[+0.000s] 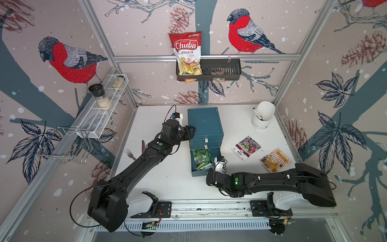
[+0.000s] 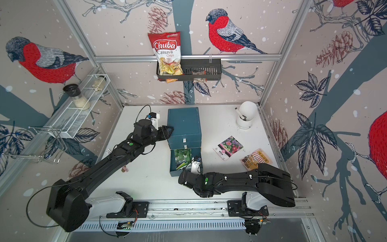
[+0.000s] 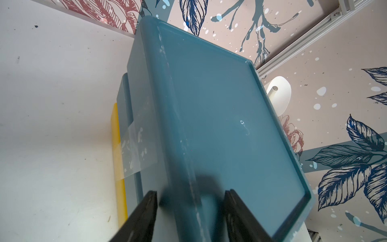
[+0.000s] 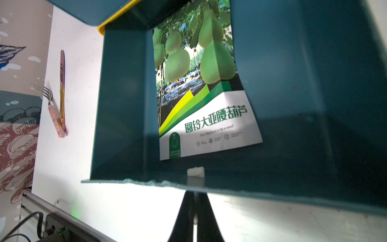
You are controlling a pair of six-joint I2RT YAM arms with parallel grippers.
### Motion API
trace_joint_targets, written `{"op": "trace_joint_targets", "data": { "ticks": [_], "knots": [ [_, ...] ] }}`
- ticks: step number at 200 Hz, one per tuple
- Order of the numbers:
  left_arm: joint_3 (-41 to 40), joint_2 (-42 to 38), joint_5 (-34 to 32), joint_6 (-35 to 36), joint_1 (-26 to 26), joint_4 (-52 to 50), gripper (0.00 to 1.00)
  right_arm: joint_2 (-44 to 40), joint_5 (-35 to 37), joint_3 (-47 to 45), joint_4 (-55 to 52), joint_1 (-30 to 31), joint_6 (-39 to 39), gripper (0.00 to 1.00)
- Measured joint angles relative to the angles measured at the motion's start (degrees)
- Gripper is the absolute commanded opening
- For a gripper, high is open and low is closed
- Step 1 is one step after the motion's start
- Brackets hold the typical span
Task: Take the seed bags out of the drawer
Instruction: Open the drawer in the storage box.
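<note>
Right end effector (image 4: 195,194) is pinched shut at the front lip of the open drawer (image 4: 125,104), green seed bag (image 4: 201,83) lying inside. Left end effector (image 3: 190,201) straddles the top edge of the blue cabinet (image 3: 230,125), grip unclear. Flower seed bag (image 1: 247,147) and orange seed bag (image 1: 275,160) lie out on the worktop (image 1: 167,178).

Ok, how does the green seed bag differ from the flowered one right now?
The green seed bag lies in the open drawer; the flowered seed bag lies out on the table. The green one shows pale gourds, the flowered one pink-purple blooms. Both are flat glossy packets.
</note>
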Motion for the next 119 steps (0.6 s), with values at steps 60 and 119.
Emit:
{"op": "trace_joint_targets", "data": {
  "ticks": [60,119],
  "knots": [
    [-1.92,-2.36,0.35,-1.18,0.00,-0.37,0.62,1.14,-0.09,2.45,-5.38,3.26,1.14,0.00],
    [-1.97,-3.54,1.40,-1.38,0.00,-2.08,0.66,2.49,-0.04,4.94,-10.64,4.96,1.53,0.51]
  ]
}}
